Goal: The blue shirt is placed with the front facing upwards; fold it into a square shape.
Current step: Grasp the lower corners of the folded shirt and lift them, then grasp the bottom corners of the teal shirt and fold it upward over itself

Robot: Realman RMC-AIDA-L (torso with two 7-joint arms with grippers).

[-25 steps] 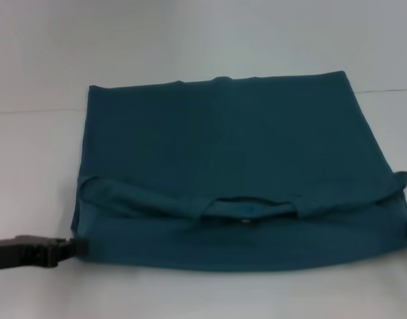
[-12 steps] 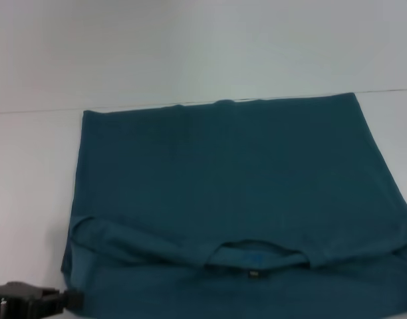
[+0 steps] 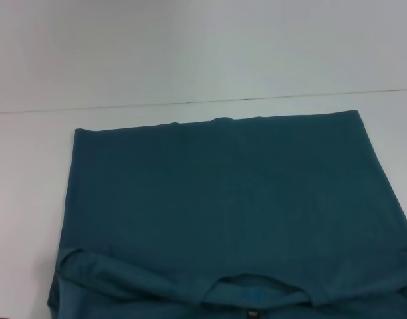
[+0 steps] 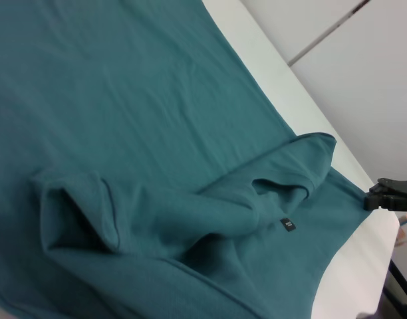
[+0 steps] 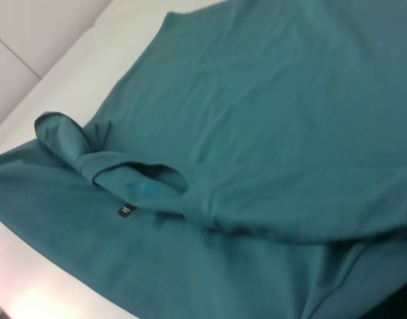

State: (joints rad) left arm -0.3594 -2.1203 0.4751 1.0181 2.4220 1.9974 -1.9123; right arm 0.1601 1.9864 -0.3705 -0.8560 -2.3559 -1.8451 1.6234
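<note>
Both hands are closed on the cloth; we are judging the dark teal-blue cotton T-shirt (image 3: 223,199) half-folded, needing regrasping at six o'clock.

**Matt cloth on a smooth pale top**

The blue shirt (image 3: 223,199) is soft knit cloth, matt all over, with no sheen on any fold. Its weave looks fine and even; the surface lies mostly smooth, with soft rolled creases where the sleeves and collar are doubled over. The small dark label (image 4: 288,226) inside the collar looks like flat woven fabric. The table (image 3: 190,60) under it is a smooth, pale, hard surface with a faint satin shine. The right gripper (image 4: 392,196), seen far off in the left wrist view, looks like matt black plastic
</note>
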